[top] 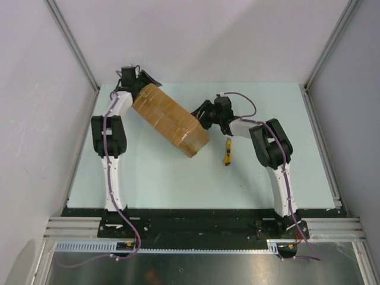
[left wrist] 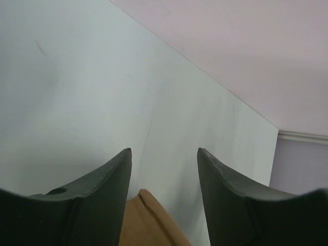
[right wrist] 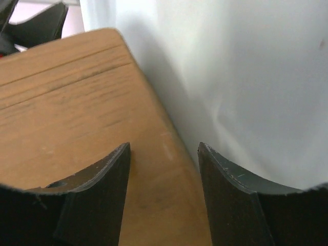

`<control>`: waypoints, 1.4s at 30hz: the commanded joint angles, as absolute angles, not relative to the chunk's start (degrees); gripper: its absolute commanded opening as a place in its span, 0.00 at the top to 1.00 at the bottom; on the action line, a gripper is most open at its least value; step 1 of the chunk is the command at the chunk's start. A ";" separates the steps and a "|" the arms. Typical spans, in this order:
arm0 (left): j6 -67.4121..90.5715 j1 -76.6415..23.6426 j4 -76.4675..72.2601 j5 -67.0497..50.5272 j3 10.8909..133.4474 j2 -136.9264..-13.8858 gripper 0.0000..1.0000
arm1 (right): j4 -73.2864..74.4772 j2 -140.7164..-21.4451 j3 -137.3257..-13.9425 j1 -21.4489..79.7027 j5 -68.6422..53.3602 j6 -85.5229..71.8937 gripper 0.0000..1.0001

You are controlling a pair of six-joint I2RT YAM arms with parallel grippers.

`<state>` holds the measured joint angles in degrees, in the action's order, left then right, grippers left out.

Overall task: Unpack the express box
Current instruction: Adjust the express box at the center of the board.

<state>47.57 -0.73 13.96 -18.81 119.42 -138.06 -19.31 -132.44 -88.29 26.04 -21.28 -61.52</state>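
Express box [top: 170, 119] lies slantwise on the counter [top: 178, 178], one end toward the far left corner and the other toward the middle. My left fingers [left wrist: 110, 179] are at its far end, standing apart. On the left wrist camera a brown corner of the box shows low in the gap between them, close against one finger, and I cannot tell whether it touches. Nothing is clamped there. My right fingers [right wrist: 107, 174] sit at the opposite end, also apart. On the right wrist camera they straddle a long edge of the box, one over its brown top face, the other over the pale counter beside it. I can't make out contact with the cardboard. A yellow utility knife [top: 227, 152] lies on the counter just right of the box's near end, apart from it.
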 commanded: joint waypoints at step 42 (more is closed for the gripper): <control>32.44 2.64 8.79 -15.28 82.20 -84.57 0.64 | 17.13 -103.71 -102.66 47.90 11.97 5.79 0.20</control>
